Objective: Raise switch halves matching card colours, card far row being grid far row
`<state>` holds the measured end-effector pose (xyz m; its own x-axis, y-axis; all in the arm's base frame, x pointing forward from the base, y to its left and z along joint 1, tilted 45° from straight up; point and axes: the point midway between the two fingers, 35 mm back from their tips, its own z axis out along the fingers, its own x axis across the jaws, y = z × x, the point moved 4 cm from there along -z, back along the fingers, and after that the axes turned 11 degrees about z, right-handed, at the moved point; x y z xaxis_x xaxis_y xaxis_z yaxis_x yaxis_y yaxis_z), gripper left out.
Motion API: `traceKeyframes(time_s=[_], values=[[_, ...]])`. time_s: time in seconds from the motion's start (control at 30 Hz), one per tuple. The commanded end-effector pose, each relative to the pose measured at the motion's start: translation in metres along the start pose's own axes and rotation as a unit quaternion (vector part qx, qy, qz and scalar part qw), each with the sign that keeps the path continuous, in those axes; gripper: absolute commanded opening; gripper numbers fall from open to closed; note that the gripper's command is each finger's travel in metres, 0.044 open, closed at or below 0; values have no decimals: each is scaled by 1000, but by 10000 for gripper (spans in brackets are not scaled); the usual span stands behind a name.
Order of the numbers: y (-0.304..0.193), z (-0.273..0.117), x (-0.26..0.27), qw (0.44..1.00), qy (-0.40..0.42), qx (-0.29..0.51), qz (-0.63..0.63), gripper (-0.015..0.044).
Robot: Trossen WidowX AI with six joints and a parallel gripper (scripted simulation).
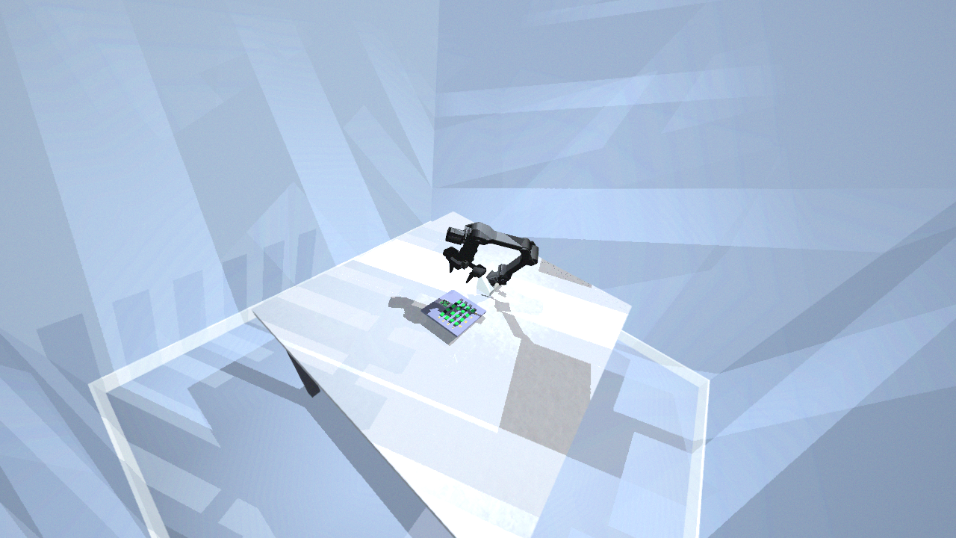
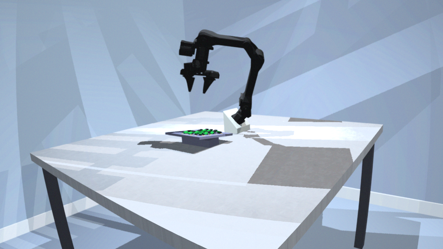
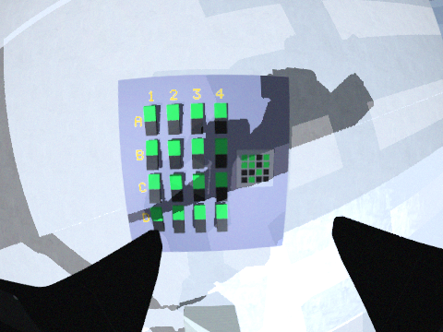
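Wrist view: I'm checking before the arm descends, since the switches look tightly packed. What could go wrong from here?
1. The jaws stand wide apart high above the panel, so a descent could press two neighbouring switches at once.
2. The card is tiny and partly in shadow, so its squares could be misread.
3. Shadow over column 4 hides which halves are raised.

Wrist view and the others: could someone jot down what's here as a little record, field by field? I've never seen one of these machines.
arm: black, jointed, bent over the table
claw: open, holding nothing, pointing down
claw height: well above the panel, touching nothing
panel: lilac square on a raised base
switches: four by four grid, columns 1 to 4, rows A to D
switch colours: each half green, half dark grey
card: small chequered square beside column 4
card pattern: too small to read surely
shadow: arm's shadow falls across column 4
table: pale top, dark legs
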<state>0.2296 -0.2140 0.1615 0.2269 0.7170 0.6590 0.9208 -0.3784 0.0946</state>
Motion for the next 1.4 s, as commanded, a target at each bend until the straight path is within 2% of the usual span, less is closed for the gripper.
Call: traceKeyframes(time_s=[0.0,0.07,0.2,0.37,0.47,1.37], values=[[1,3,0,1000,1,1,1,374],[13,24,0,1000,8,9,5,321],[38,96,6,999,31,38,22,216],[40,110,8,998,35,43,25,85],[37,135,10,998,36,33,25,6],[34,167,13,999,38,30,25,0]])
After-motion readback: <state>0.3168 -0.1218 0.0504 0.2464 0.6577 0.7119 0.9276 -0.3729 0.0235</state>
